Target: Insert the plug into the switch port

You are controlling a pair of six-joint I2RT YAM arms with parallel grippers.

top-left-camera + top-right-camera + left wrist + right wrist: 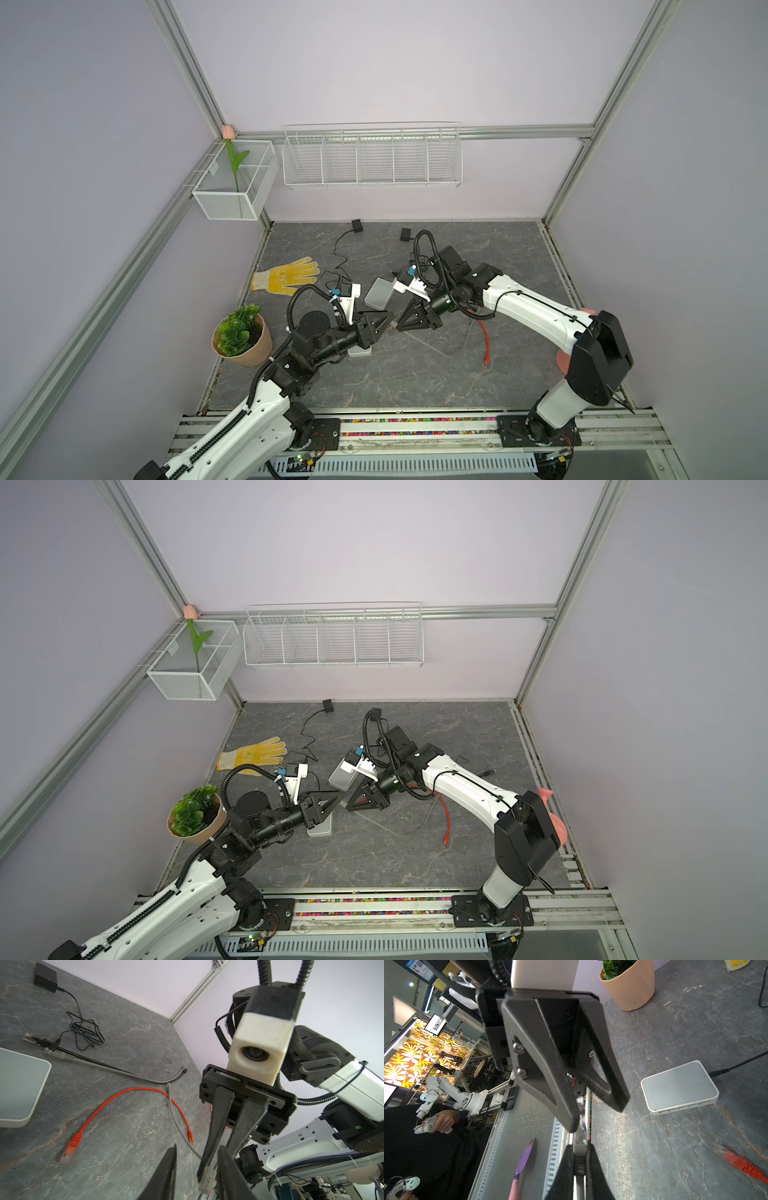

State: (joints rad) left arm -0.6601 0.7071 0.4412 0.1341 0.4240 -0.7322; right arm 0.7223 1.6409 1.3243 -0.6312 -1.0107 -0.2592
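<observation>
Insertion is not yet begun: the right hand point(580, 1148) grips the plug point(207, 1180) above the surface point(675, 1157), the left hand point(596, 1114) stands open around it, and the switch point(679, 1088) lies nearby, untouched.

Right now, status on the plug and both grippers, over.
Right gripper shut on the plug, grey cable trailing. Left gripper open, jaws straddling it, mid-air. Switch on the table, plug not yet in. Orange cable loose nearby.
</observation>
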